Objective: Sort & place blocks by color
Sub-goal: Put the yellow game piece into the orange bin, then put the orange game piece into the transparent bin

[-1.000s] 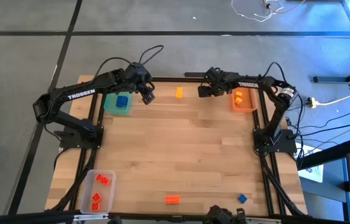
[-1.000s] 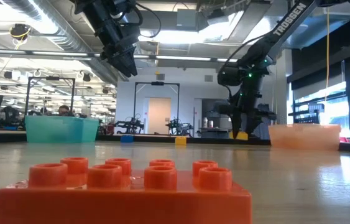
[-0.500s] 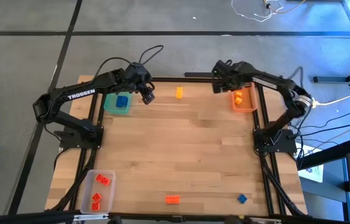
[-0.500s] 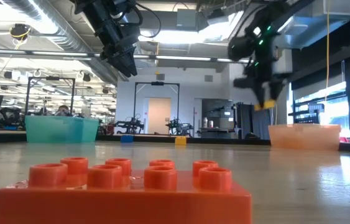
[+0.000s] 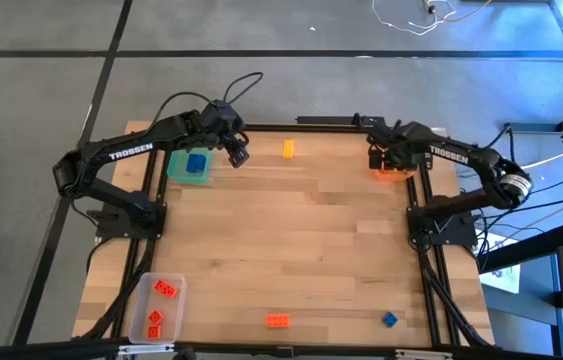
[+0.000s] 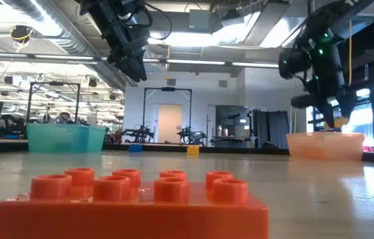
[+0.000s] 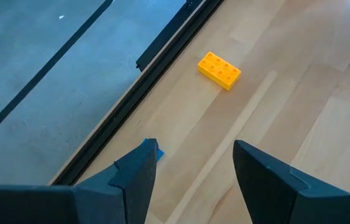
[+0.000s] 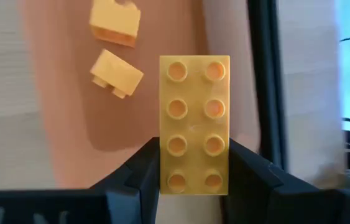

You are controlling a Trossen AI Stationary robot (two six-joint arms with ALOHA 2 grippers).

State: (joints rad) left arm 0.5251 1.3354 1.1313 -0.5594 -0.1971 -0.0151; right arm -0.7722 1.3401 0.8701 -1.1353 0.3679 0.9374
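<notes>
My right gripper (image 5: pixel 386 158) (image 8: pixel 193 169) hangs over the orange tray (image 5: pixel 401 172) at the far right of the table, shut on a yellow eight-stud block (image 8: pixel 194 112). Two more yellow blocks (image 8: pixel 117 73) lie in that tray. My left gripper (image 5: pixel 236 152) (image 7: pixel 193 168) is open in the air beside the green tray (image 5: pixel 183 176), which holds a blue block (image 5: pixel 196 164). A yellow block (image 5: pixel 288 149) (image 7: pixel 219 68) lies flat near the far edge. A red-orange block (image 5: pixel 277 321) and a blue block (image 5: pixel 389 319) lie near the near edge. My right gripper pinches the yellow block between its two fingers (image 8: pixel 138 169), one on each long side, at the end nearest the wrist (image 8: pixel 194 180). The fingers come from above, pointing down. The block is lifted clear over the orange tray, and its studded face is turned to the wrist camera.
A clear tray (image 5: pixel 139 322) with red-orange blocks (image 5: pixel 164 289) sits at the near left corner. The black frame rail (image 5: pixel 261 127) runs along the far edge, close behind the trays. Bare wood fills the middle of the table (image 5: pixel 291 240).
My right gripper rose from the table near the far edge with the yellow block lifted clear. It swung toward the right edge and then came lower over the orange tray. My left arm kept still.
</notes>
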